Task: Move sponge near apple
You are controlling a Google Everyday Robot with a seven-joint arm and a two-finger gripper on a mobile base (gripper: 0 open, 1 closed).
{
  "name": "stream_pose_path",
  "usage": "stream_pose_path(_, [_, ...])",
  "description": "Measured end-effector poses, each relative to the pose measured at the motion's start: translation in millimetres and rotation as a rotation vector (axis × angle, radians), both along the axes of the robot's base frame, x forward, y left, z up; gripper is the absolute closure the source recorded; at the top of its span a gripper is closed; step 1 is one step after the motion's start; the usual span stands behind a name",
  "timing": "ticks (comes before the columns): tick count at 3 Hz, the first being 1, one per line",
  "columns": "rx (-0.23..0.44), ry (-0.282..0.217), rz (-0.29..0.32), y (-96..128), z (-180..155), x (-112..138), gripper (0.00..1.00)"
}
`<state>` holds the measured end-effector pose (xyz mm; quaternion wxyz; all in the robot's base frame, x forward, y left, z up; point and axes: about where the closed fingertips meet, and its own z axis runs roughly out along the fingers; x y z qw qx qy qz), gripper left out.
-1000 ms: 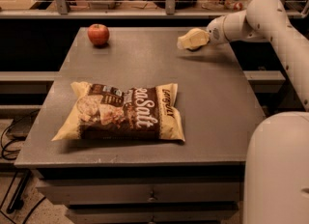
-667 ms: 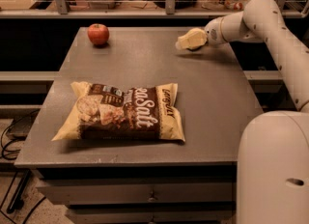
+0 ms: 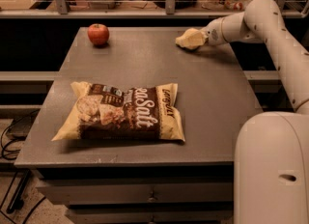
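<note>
In the camera view, the gripper (image 3: 198,38) is hovering over the table's (image 3: 212,102) one o'clock corner, closing its still-open jaws on the sponge (image 3: 187,40). The apple (image 3: 98,34) is sitting well apart at eleven o'clock. A chip bag (image 3: 123,113) is lying flat toward seven o'clock.

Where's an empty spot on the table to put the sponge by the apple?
Bare table runs between the apple and the sponge, which the gripper meets at the far right. Right of the bag is bare too. The bag crowds the near left.
</note>
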<state>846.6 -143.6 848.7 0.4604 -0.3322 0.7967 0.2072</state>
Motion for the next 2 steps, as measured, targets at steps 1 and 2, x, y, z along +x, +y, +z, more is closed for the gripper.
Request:
stream_pose_path(1, [-0.009,-0.032,0.025,1.9,14.4,-6.1,0.62])
stream_pose_path(2, [-0.014,-0.05,0.04,3.1,22.6,-9.8,0.85])
